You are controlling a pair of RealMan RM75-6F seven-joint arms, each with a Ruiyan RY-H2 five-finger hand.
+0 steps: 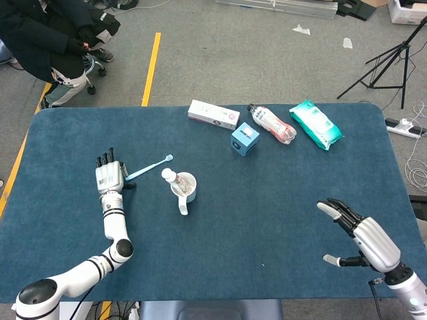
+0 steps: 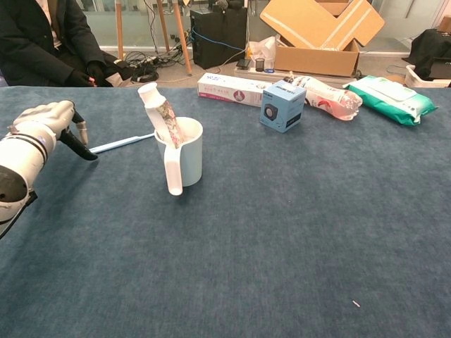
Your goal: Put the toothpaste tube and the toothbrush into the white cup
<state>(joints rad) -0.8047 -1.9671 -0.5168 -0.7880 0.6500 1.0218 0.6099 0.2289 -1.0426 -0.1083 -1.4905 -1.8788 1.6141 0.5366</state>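
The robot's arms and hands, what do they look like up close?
Each arm is glossy white with rounded segments and dark bands at the joints. The left hand has a pale silver-grey back and black fingers. The right hand has the same silver-grey shell, with dark fingers tipped in white. Loose cables show.

One white cup, one toothpaste tube, one toothbrush, two boxes, one bottle, one wipes pack.

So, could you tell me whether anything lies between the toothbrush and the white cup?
Nothing visible does: bare table separates the toothbrush from the white cup. Inside the cup, the toothpaste tube leans left, toward the brush.
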